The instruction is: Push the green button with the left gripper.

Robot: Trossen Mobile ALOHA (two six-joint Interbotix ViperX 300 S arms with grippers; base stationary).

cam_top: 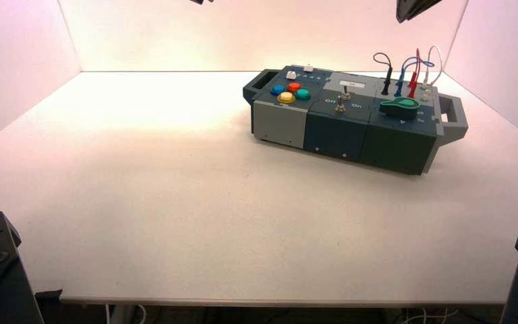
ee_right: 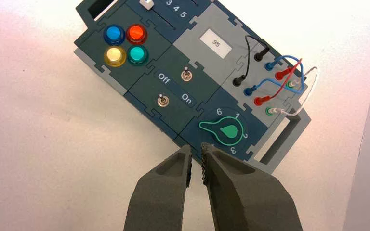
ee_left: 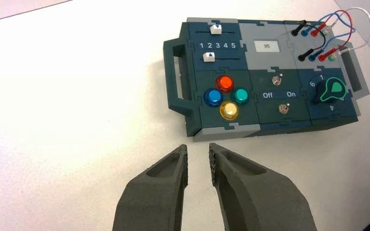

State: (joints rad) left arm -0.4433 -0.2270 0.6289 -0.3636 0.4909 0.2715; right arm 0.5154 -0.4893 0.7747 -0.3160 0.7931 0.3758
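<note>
The green button (cam_top: 303, 94) is a small teal-green dome at the right of the four-button cluster on the left end of the box (cam_top: 337, 131). It also shows in the left wrist view (ee_left: 241, 95) and in the right wrist view (ee_right: 137, 55). My left gripper (ee_left: 197, 150) hangs high above the table, well short of the box, with its fingers a narrow gap apart and empty. In the high view only a tip of it shows at the top edge (cam_top: 200, 1). My right gripper (ee_right: 196, 155) hovers above the box's knob end, empty, with a slim gap.
Blue (ee_left: 213, 97), red (ee_left: 224, 83) and yellow (ee_left: 229, 110) buttons surround the green one. The box also bears two sliders, two toggle switches (ee_left: 277, 80) by "Off/On", a display reading 95, a green teardrop knob (ee_left: 331, 90), plugged wires (cam_top: 411, 71) and end handles.
</note>
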